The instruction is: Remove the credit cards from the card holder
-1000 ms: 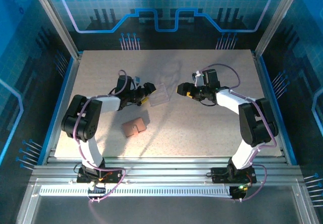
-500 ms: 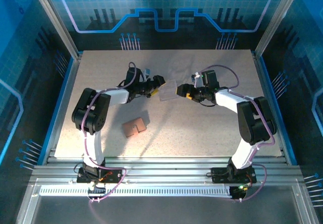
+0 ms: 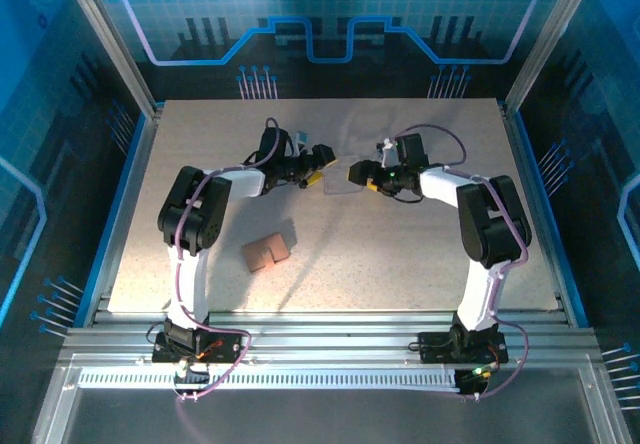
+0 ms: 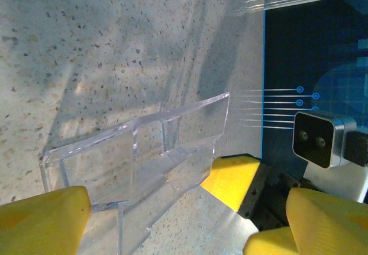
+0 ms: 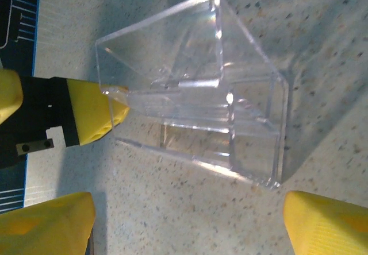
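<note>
While both arms are stretching toward each other over the table [image 3: 420, 254], I am seeing the left gripper [image 3: 319, 166] and the right gripper [image 3: 356, 175] each holding their jaws wide, gripping nothing. A clear tray [image 3: 343, 177] is sitting between the two sets of jaws, with one yellow left finger [image 5: 92, 112] touching its edge. The card holder [image 3: 266, 253] is lying flat, well apart from both jaws, nearer the arms' bases on the left gripper's side.

One card holder [image 3: 267, 254], one clear plastic tray [image 4: 138, 151], and two hands: left hand [image 3: 318, 166], right hand [image 3: 354, 176]
</note>
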You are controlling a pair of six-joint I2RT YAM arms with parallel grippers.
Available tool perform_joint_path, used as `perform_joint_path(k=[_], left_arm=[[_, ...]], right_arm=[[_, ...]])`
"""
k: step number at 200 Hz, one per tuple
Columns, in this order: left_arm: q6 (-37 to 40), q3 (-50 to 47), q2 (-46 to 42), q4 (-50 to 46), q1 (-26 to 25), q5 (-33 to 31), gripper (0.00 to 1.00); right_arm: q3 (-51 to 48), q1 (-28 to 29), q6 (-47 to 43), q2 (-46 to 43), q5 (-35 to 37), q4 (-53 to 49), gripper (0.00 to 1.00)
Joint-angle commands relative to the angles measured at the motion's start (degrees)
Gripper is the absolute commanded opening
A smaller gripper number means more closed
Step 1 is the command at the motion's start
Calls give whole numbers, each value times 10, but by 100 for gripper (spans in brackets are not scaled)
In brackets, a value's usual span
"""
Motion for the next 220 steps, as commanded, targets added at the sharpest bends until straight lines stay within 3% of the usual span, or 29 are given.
perform_joint_path(k=[1,53,113,220], left_arm=[[3,24,13,-19,-6,23,89],[3,38,24,-27,-6,40,89],[-7,7,7,-7,-12,55,89],[-23,-87,-37,40,-18,55,89]], right_arm=[[32,-10,-15,30,-6,-12,86],[91,-13,-54,86,-58,-32,86],[67,-3,-26,66,-93,-1,85],[-22,24,-9,0,-61,18,85]])
